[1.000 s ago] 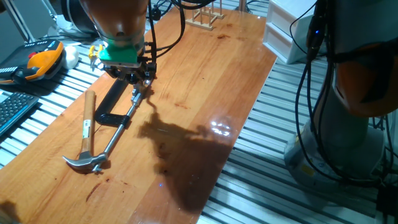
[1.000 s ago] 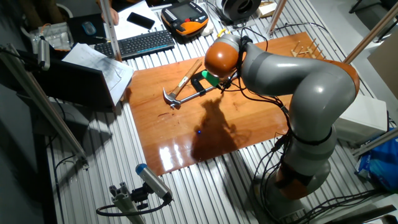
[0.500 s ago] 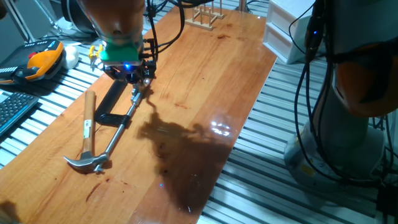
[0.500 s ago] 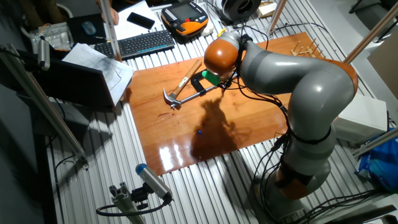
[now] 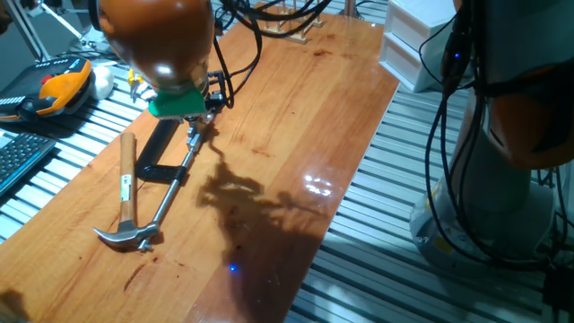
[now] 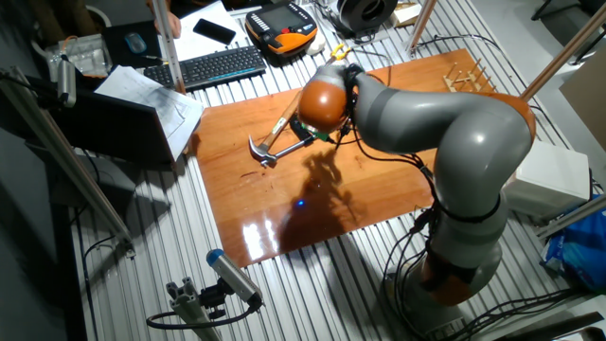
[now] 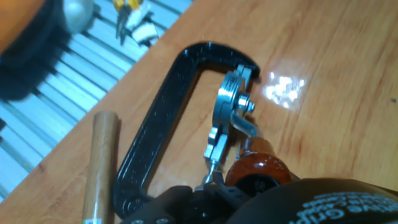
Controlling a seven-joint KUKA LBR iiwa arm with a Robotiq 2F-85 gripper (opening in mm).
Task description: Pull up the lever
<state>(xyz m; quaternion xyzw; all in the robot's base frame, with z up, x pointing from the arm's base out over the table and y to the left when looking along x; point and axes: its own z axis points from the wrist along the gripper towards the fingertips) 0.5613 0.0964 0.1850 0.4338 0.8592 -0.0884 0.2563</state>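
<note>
So the hand view is the only one that really shows the lever (image 7: pixel 239 121): a short silver arm bolted near the jaw end of the black C-shaped clamp (image 7: pixel 161 118), with a reddish-brown tip (image 7: pixel 258 168) right at the bottom of the picture. The tip sits against the dark, blurred body of the gripper (image 7: pixel 249 199) that fills the bottom edge. I can't see the fingers there, so can't tell how far apart they are or whether they actually have the lever.

One fixed view gives the layout instead. The clamp (image 5: pixel 160 148) lies flat on the wooden table (image 5: pixel 296 108), near its left edge, and its long steel rod (image 5: pixel 170 193) runs down toward the head of the claw hammer (image 5: pixel 126 235). The hammer's wooden handle (image 5: pixel 128 170) lies just beside the clamp frame. The gripper (image 5: pixel 193 121) is down over the clamp's upper end, mostly hidden under the orange wrist and green ring, so no help on the fingers here either. The lever itself is just a small glint below it.

The other fixed view shows the whole grey arm (image 6: pixel 445 123) bent over the table, with a keyboard (image 6: pixel 220 66) and an orange pendant (image 6: pixel 282 26) past the far edge. The clamp is too small there to make out detail.
</note>
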